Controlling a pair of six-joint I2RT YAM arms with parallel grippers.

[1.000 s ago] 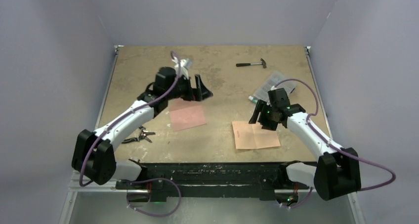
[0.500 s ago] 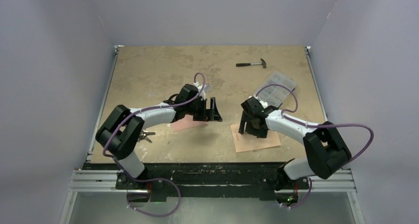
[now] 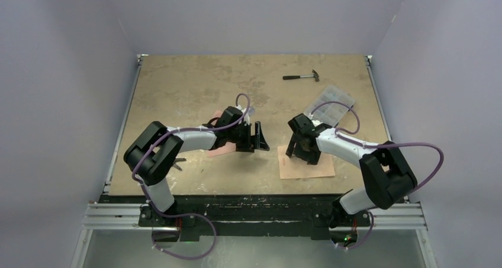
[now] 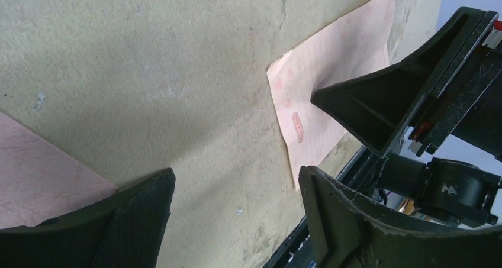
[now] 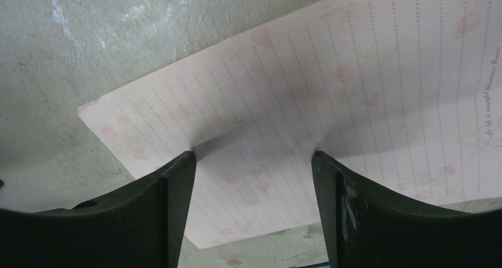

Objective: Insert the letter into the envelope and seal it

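Top external: envelope mostly hidden under left arm; left pincer spread, empty; right pincer spread, tips on letter.

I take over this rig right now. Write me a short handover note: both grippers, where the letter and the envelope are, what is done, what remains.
Left gripper: open, empty, over bare table.
Right gripper: open, astride the letter, tips at the sheet, nothing lifted.
Envelope: flat on the table, to the left of the letter.
Done: nothing.
Remaining: insert the letter, then seal.
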